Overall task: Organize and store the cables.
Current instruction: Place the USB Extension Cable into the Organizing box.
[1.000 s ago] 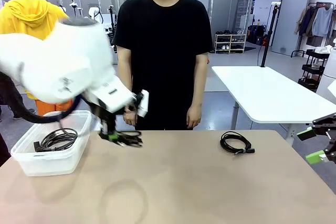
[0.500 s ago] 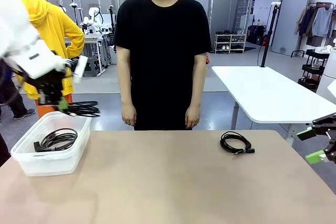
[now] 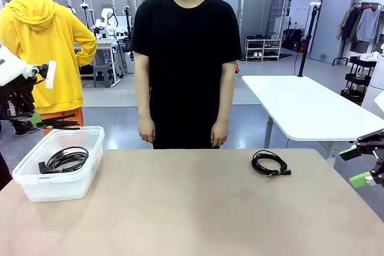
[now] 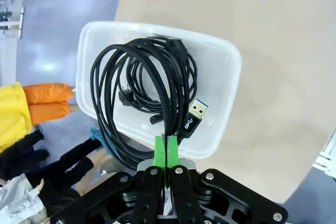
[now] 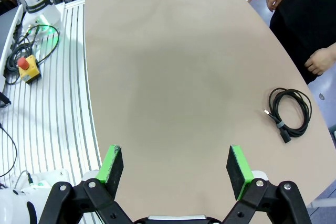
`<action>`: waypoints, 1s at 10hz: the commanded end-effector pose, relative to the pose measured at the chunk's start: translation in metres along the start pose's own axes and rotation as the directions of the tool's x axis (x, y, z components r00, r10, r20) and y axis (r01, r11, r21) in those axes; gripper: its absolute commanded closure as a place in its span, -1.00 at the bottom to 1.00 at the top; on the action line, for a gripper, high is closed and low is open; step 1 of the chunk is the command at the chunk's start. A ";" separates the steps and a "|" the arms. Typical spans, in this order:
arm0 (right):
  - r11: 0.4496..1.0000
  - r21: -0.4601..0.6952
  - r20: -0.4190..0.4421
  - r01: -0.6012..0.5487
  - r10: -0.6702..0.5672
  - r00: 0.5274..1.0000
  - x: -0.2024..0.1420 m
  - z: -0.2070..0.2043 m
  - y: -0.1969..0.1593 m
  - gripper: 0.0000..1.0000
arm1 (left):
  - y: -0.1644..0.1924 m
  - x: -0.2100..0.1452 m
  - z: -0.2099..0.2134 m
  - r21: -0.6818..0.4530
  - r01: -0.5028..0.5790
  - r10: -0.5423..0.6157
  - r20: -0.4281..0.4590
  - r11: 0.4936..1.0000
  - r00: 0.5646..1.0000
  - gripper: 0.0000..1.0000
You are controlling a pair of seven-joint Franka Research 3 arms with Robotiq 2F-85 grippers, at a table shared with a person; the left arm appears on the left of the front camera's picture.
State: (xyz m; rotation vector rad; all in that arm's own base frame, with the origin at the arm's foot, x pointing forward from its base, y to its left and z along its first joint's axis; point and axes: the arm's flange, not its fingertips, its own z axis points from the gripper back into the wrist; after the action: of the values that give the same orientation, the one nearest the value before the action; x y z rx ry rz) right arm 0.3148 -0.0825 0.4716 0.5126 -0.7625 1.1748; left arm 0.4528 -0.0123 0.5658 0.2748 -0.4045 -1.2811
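Clear bin (image 3: pixel 55 187) — one cable (image 3: pixel 65 159) coiled inside

The left gripper (image 4: pixel 166 145), raised, pinches a cable (image 4: pixel 167 103) between its fingers (image 4: pixel 159 148); the right gripper (image 5: pixel 178 163) holds its fingers spread wide.

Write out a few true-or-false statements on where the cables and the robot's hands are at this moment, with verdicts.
1. The robot's left hand is shut on a coiled black cable with a USB plug. True.
2. That cable rests inside the clear plastic bin. False: it hangs from the left hand, above the bin.
3. The bin holds nothing. False: a second black cable coil lies in it.
4. The robot's right hand is open and holds nothing. True.
5. The person grips the third black cable coil on the tan table. False: it lies alone there; the person's hands hang at their sides.
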 end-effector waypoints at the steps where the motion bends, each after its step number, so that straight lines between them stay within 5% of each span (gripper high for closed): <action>1: 1.000 0.002 0.015 -0.006 0.006 1.000 0.000 0.000 -0.001 -1.00 | 0.018 0.009 -0.026 -0.010 -0.050 0.050 -0.017 0.999 0.999 0.98; 7: 1.000 0.002 0.015 -0.006 0.006 1.000 0.000 0.000 -0.001 -1.00 | 0.031 0.018 -0.144 -0.153 -0.164 0.148 -0.112 0.974 0.983 0.98; 10: 1.000 0.002 0.015 -0.006 0.006 1.000 0.000 0.000 -0.001 -1.00 | 0.030 0.016 -0.143 -0.161 -0.179 0.162 -0.117 0.971 0.980 -0.18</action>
State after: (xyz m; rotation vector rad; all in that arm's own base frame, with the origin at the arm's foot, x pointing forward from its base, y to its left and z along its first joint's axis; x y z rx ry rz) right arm 0.3148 -0.0824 0.4718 0.5128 -0.7624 1.1745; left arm 0.5476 -0.0250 0.4418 0.1687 -0.2325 -1.1365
